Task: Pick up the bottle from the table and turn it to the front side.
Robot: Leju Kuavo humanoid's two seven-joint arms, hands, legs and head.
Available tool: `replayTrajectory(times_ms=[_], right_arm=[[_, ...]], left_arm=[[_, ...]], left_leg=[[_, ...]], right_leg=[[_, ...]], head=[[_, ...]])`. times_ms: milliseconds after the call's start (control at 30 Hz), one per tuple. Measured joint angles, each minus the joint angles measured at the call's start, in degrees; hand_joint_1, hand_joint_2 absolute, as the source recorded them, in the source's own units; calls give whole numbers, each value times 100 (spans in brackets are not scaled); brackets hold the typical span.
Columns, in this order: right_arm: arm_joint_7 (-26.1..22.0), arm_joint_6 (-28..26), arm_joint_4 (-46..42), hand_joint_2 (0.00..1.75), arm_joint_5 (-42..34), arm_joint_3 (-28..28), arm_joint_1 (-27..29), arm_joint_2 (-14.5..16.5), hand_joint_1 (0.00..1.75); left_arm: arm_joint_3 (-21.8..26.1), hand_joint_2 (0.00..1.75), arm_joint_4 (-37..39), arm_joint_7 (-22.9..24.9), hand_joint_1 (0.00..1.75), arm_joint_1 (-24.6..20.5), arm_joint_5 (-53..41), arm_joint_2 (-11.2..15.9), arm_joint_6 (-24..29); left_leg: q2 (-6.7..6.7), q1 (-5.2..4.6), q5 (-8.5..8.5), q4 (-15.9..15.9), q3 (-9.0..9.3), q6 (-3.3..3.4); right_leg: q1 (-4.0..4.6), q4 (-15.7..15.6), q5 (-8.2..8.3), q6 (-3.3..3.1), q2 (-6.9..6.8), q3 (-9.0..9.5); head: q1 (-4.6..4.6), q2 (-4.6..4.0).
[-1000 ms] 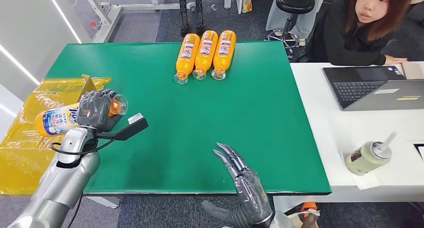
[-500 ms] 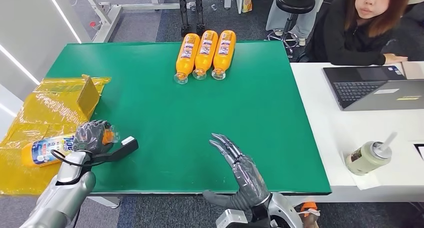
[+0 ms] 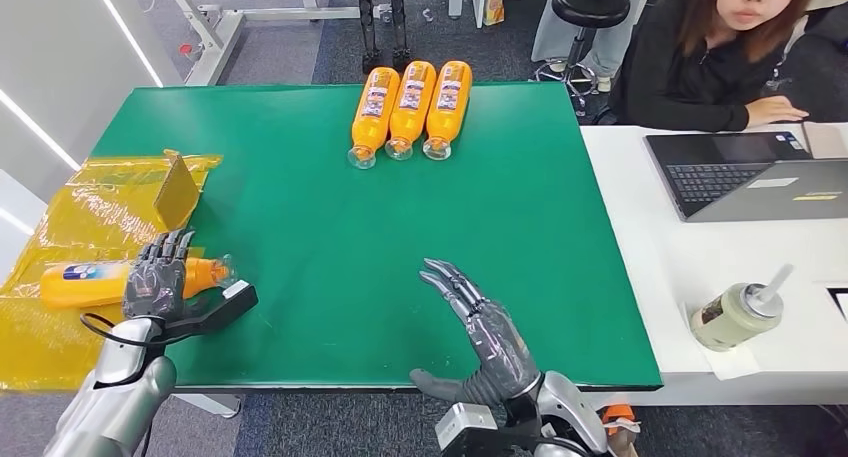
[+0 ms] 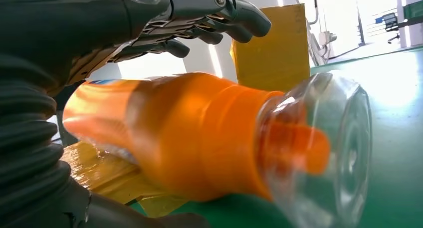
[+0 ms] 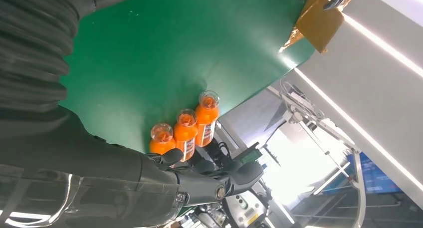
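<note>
You see the orange bottle [image 3: 110, 279] lying on its side at the near left corner of the green table [image 3: 330, 227], its body over the yellow plastic sheet [image 3: 70, 227] and its clear cap [image 3: 222, 270] pointing toward the green mat. The left hand [image 3: 155, 282] rests over the bottle's neck end with fingers extended and apart; in the left wrist view the fingers [image 4: 199, 18] arch above the bottle [image 4: 189, 138] with a gap, so no clamp is visible. The right hand [image 3: 480, 337] hovers at the near edge of the table, fingers spread, holding nothing. Three orange bottles [image 3: 410, 107] lie side by side at the far edge, caps toward you. A person [image 3: 720, 57] sits at the white desk [image 3: 640, 227] beside a laptop [image 3: 750, 172]; a lidded cup with a straw [image 3: 738, 312] stands nearer
</note>
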Motion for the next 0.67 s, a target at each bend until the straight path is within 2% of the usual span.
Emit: replayTrajectory(times_ms=[133,333,433,533,667], right_arm=[[-146,-66,154,175,-146,12,-59,-40,0],[-260,-131,350,175,-180,16,-89,-99,0],[-264,-172,403,175,-220,18,-90,-124,0],[-298,-250,447,175,-247,18,-70,-146,0],[-236,-328,458,175,-77,18,2,-149,0]], left_arm=[[218,175,-500,-347,0,300,205,3,-95],[436,175,-1244,-514,0,674,388,37,-277],[541,175,-1698,-902,0,921,912,46,-435],[645,175,-2675,-1239,0,1442,1563,10,-835],[686,175,-3836,-1342,0,2008,1892,-103,-1129]], left_leg=[[0,0,0,0,-1,0],[-3,0,-1,0,-4,0],[0,-1,-1,0,-2,0],[6,-1,-3,0,-1,-2],[2,-2,-6,1,-4,-1]], right_leg=[[0,-1,0,0,1,-1],[0,-2,-1,1,-2,-1],[0,-1,-1,0,1,-1],[0,-3,-1,1,10,-4],[0,-7,-3,3,8,-5]], head=[[1,0],[0,0],[0,0],[-1,0],[0,0]])
